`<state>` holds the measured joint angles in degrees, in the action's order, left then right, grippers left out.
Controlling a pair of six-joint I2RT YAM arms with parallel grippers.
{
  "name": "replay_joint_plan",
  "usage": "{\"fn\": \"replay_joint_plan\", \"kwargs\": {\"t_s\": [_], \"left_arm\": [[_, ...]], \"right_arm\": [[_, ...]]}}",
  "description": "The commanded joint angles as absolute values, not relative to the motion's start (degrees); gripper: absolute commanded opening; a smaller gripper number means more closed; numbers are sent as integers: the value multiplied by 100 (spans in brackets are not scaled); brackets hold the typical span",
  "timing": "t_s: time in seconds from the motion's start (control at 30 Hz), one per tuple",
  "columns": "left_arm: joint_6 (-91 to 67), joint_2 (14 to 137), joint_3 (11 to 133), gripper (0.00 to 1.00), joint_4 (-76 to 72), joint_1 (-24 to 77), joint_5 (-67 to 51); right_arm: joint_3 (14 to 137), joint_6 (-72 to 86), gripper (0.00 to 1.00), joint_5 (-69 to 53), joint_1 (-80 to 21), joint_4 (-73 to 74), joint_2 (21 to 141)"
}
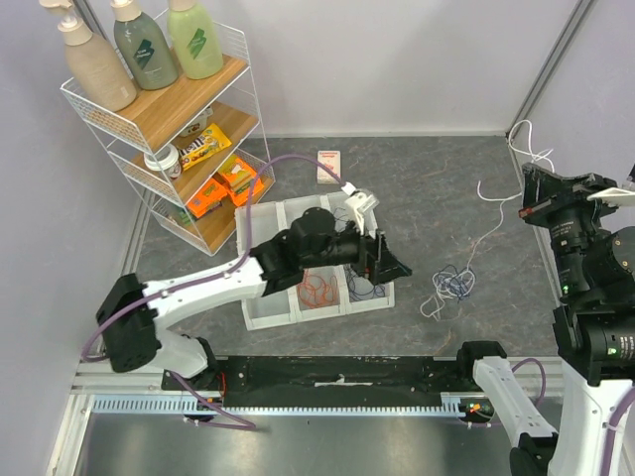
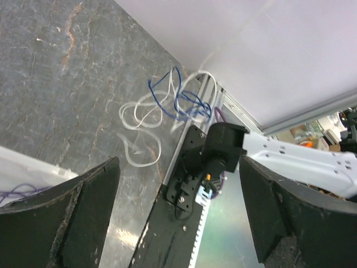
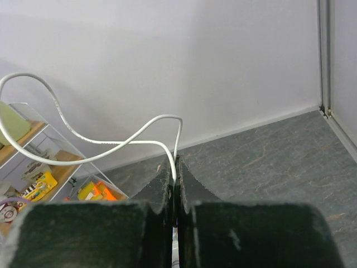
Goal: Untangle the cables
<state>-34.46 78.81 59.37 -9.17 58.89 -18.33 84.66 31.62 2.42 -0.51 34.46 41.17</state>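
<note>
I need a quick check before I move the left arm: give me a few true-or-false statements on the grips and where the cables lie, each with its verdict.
1. The right gripper is shut on a white cable. True.
2. The left gripper is clamped on the orange cable. False: its jaws stand wide open and hold nothing; the orange cable lies in a compartment of the tray.
3. A blue cable lies tangled with white cable on the table, outside the tray. True.
4. Every compartment of the tray is empty. False: besides the orange cable, a purple cable lies in the compartment next to it.
</note>
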Motion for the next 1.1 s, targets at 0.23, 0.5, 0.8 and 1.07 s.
{"fn": "replay_joint_plan", "kwargs": {"t_s": [0.23,0.5,0.8,1.07], "left_arm": [[-2620,9544,6609,95,-3856,6372,-931],[-2461,10835,7846,80,-3860,6495,-458],[-2566,12154,8394,40,-3278,6434,229],[-2645,12410,7700,39,-4288,6346,-104]], "right_arm": [[8358,3630,0,-553,-35,3243,4271],[8385,3867,0,-835,-35,3147,4412],[9771,4140,0,-862,-35,3111,5070],[11275,4193,0,-484,-44,3076,5774]]}}
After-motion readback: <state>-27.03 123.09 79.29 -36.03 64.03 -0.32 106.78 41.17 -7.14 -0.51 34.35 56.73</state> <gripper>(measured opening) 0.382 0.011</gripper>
